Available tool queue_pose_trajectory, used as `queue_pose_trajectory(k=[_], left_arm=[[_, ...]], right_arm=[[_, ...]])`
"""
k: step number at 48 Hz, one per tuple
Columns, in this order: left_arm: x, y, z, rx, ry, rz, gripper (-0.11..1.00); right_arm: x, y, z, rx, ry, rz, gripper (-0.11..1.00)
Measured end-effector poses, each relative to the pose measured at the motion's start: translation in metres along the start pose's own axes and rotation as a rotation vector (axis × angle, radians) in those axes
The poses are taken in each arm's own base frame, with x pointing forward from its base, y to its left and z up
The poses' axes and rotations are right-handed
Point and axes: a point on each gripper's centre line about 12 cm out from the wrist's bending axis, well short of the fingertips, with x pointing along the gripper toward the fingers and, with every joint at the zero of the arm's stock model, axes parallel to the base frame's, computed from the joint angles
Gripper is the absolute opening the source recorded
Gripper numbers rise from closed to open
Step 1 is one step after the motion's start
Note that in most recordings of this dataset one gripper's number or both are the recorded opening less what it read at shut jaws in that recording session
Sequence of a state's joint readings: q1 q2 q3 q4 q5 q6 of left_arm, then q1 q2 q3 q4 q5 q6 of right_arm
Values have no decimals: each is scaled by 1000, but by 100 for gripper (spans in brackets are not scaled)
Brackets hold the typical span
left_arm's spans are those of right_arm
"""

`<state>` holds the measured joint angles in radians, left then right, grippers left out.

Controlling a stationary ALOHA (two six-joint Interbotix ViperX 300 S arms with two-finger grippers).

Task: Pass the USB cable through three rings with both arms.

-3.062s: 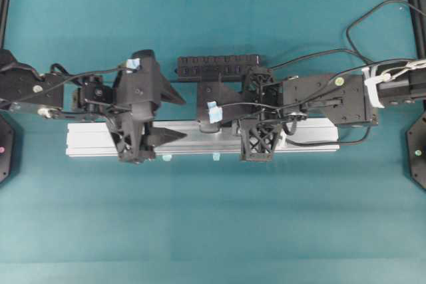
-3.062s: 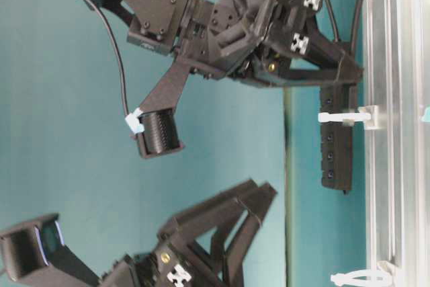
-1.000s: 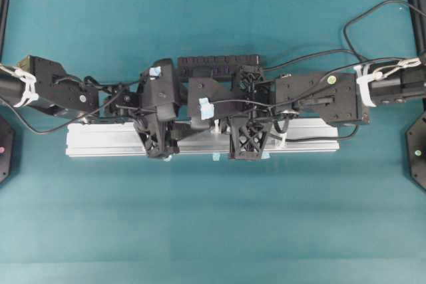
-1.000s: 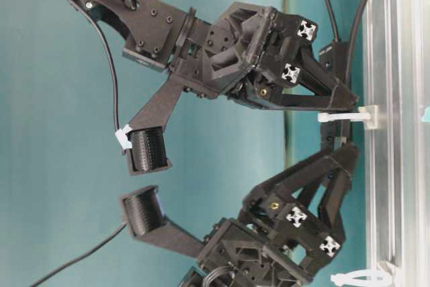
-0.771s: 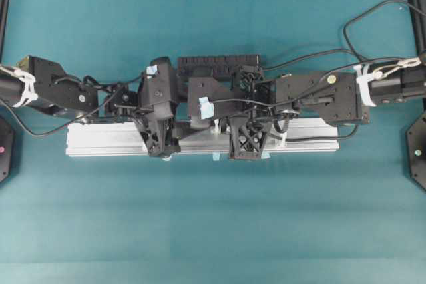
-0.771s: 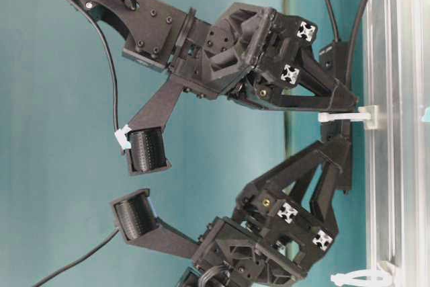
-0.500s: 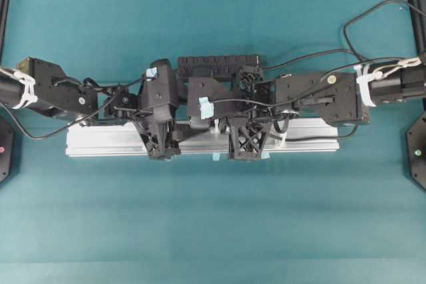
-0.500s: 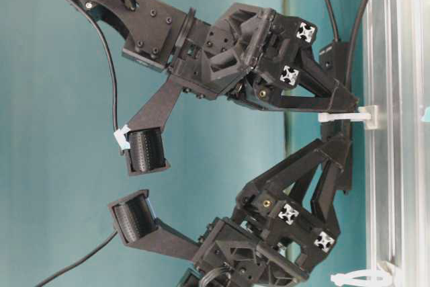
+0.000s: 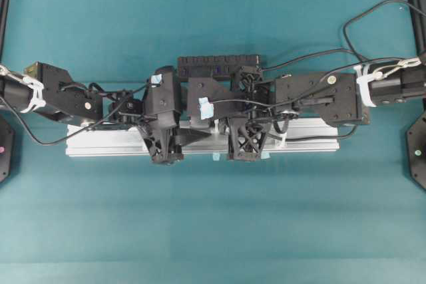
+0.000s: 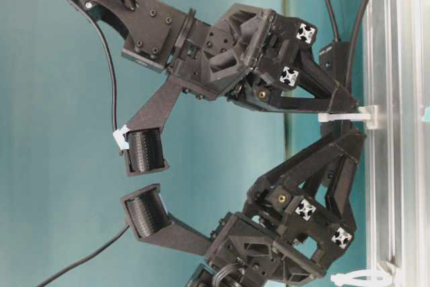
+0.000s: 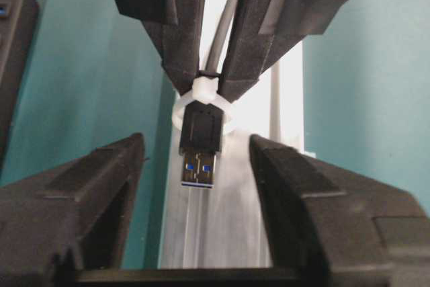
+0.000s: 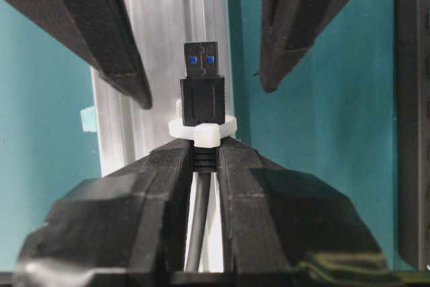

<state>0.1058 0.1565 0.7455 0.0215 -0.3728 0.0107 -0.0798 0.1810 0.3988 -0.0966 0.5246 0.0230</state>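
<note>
Closing in on the middle ring (image 11: 203, 107), the left claw (image 11: 195, 166) has come forward over the last second until its fingers flank the USB plug (image 11: 200, 144) that pokes through that ring. Its jaws have narrowed a little yet stand open, one finger (image 11: 74, 213) on either side of the plug with clear gaps, gripping nothing.

On the far side of the ring, the right claw (image 12: 203, 166) has not shifted: it stays clamped tight on the USB cable (image 12: 197, 233) just behind the plug, its tips pressed up against the ring and holding the plug threaded through.

The ring stands on the silver rail (image 9: 306, 139), which lies on the tabletop (image 9: 213, 217); in the table-level view another ring (image 10: 353, 278) waits further along the rail on the left arm's side.

By my reading, this is the handover: the left claw is lined up to take the plug, after which the right could let go.
</note>
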Motion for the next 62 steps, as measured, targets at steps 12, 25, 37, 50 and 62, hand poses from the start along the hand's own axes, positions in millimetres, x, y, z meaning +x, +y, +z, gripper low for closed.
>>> queue_pose_trajectory(k=[12, 25, 37, 50, 62], left_arm=[[1, -1, -1, -1, 3, -1, 29], [2, -1, -2, 2, 6, -2, 23], [1, -1, -1, 3, 5, -3, 23], [-2, -1, -2, 8, 11, -3, 23], [-4, -1, -2, 5, 23, -2, 23]], right_arm=[[0, 0, 0, -2, 0, 0, -6], [0, 1, 0, -1, 1, 1, -6], [0, 1, 0, 0, -3, 1, -6], [0, 1, -1, -1, -9, 1, -3], [-10, -1, -8, 3, -9, -2, 43]])
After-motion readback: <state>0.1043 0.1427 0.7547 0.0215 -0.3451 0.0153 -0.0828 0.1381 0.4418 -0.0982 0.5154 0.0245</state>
